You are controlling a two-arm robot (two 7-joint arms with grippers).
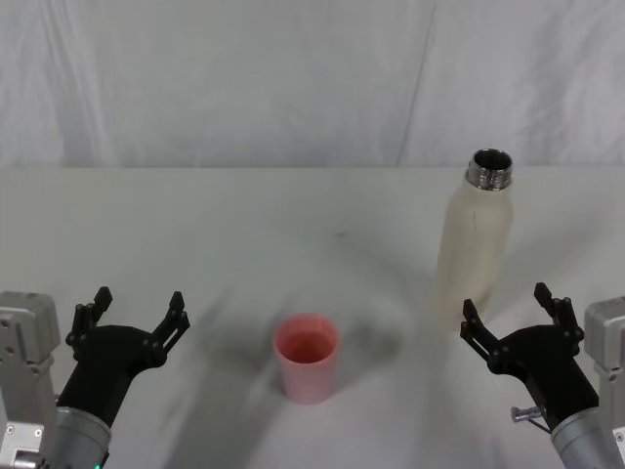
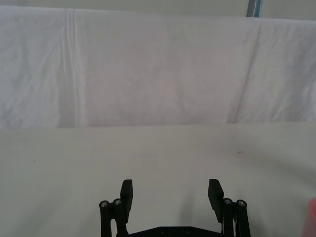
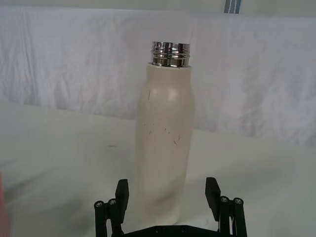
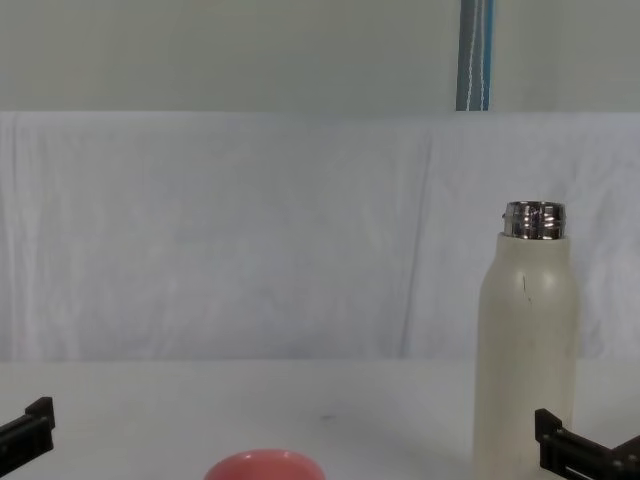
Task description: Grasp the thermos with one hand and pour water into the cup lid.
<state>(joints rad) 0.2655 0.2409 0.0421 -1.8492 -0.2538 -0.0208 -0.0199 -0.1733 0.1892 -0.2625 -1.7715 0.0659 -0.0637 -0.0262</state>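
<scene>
The right pincer (image 1: 508, 311) is hovering low over the white surface (image 1: 225, 225) with its black fingers spread apart and gripping nothing. The thermos (image 1: 475, 239) is standing upright just beyond this pincer, uncapped, its steel neck showing at the top; in the right wrist view the cream body (image 3: 165, 143) is lining up with the gap between the two fingertips (image 3: 122, 190), still ahead of them and not touching. The cup lid (image 1: 308, 357) is sitting mouth-up on the surface to the pincer's left, well apart from the thermos, roughly midway between the two arms. The left pincer (image 1: 137, 313) is resting at the opposite side of the cup lid, likewise released, with bare surface ahead of its fingers (image 2: 126, 192).
</scene>
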